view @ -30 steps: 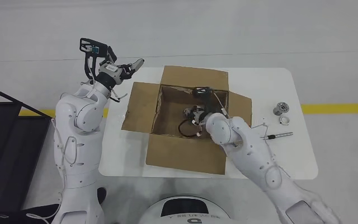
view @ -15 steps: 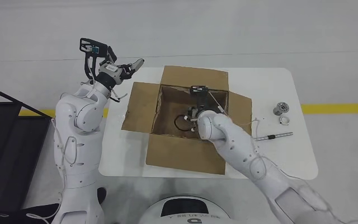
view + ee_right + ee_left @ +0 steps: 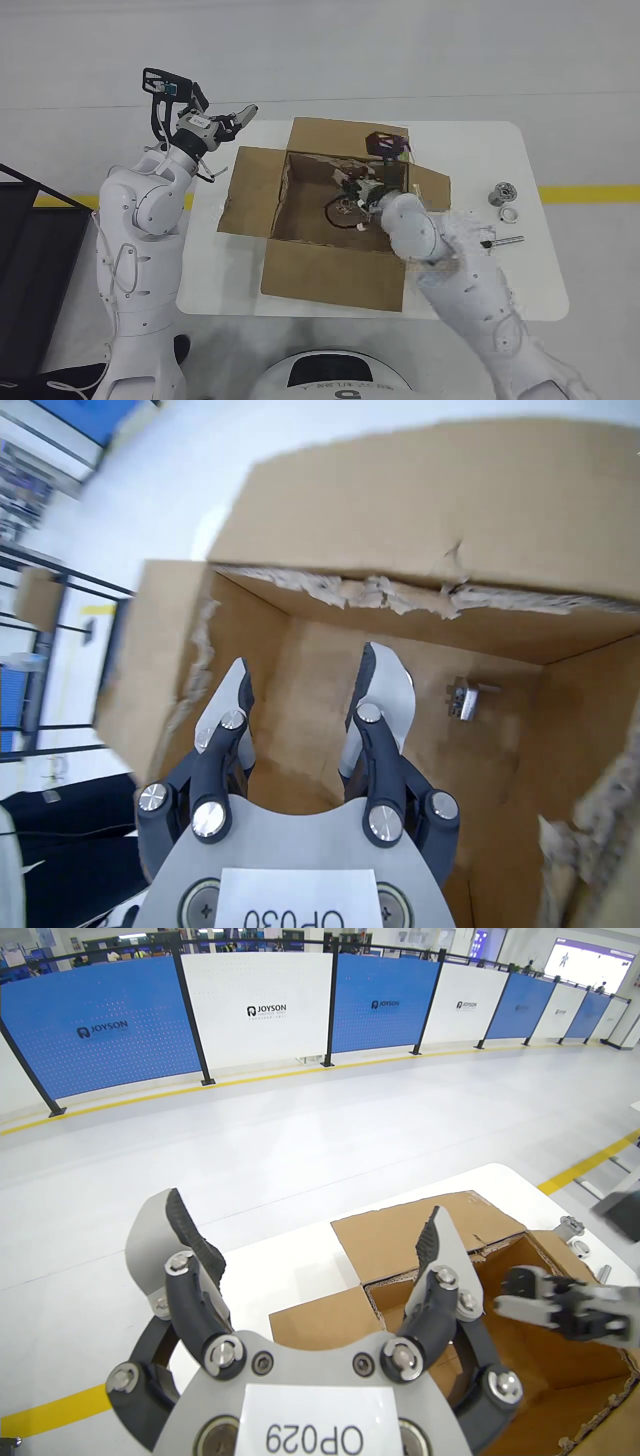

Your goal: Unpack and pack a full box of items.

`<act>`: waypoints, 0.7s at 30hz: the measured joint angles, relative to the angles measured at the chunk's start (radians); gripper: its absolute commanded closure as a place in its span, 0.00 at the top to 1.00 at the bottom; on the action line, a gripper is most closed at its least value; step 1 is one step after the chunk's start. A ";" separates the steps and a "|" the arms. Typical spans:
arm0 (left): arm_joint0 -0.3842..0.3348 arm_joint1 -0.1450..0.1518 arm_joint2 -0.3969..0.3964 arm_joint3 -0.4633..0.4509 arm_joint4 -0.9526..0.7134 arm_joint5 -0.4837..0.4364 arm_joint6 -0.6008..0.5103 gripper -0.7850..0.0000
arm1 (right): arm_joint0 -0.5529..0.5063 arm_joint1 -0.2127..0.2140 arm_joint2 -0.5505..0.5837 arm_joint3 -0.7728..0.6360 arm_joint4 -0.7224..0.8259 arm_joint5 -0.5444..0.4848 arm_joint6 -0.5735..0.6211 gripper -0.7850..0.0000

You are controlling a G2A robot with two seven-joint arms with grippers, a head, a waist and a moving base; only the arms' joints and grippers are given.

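Logged box (image 3: 330,215) mid-frame in top view, flaps splayed, on white table (image 3: 500,290). Found left gripper (image 3: 305,1202) in upper left of top view, raised beside the box's left flap, spread wide, holding nothing. Found right gripper (image 3: 306,655) down inside the box, fingers partly apart, gripping nothing. Spotted small metal part (image 3: 465,700) on box floor, right of centre in right wrist view, clear of the fingers. Noted spool (image 3: 503,193), ring (image 3: 509,213) and rod (image 3: 500,241) at right of table, apart from box.
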 measured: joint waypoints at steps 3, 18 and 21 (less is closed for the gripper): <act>0.000 0.000 0.000 0.000 0.000 0.000 0.000 1.00 | -0.168 0.022 0.192 -0.173 0.087 -0.086 -0.024 0.91; 0.000 0.000 0.000 0.000 0.000 0.000 0.000 1.00 | -0.553 0.022 0.661 -0.253 0.401 -0.220 -0.279 1.00; 0.000 0.000 0.000 0.000 0.000 0.000 0.000 1.00 | -0.574 0.018 0.679 -0.247 0.418 -0.198 -0.322 1.00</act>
